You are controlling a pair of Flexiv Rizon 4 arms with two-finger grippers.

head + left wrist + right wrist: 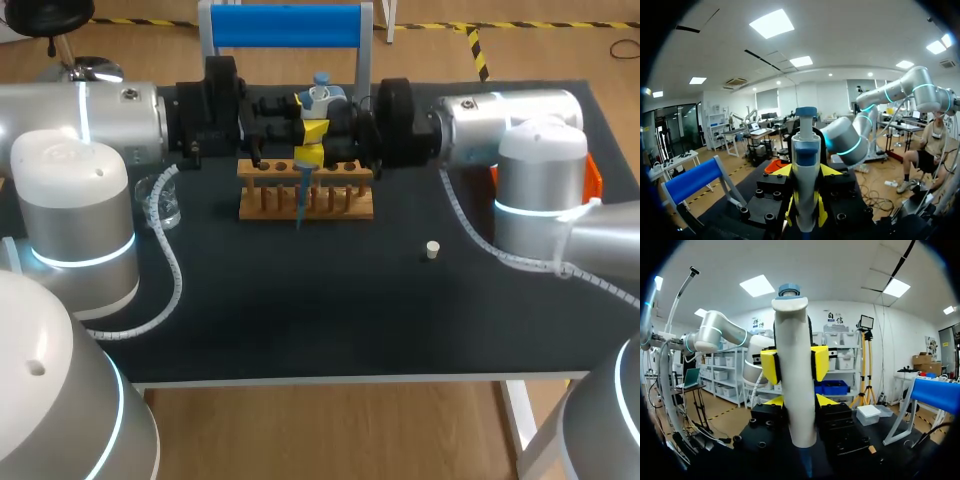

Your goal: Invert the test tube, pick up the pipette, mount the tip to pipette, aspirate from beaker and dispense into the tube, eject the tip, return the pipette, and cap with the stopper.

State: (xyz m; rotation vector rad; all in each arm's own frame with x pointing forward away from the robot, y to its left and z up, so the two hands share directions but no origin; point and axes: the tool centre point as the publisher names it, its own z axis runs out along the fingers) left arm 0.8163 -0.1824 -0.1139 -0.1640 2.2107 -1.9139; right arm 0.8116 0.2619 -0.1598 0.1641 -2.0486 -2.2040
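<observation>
On the dark bench (330, 320) the left arm (90, 120) and right arm (510, 125) meet at twelve o'clock above the wooden rack (305, 205). The left jaws and the right jaws each pinch the upright pipette (318, 100), closed to its body's width. Its blue tip (300, 195) points down at the rack. The beaker (160, 200) sits at nine o'clock, the small stopper (432, 249) near four.

On the dark counter (300, 320), a wooden test tube rack (340, 205) stands at the back middle. A clear glass beaker (160, 203) sits to its left, and a small white stopper (432, 250) to its front right. Above the rack is a white blue-topped pipette (318, 100). It seems to sit between the fingers of the left gripper (806, 212) and the right gripper (800, 401).
</observation>
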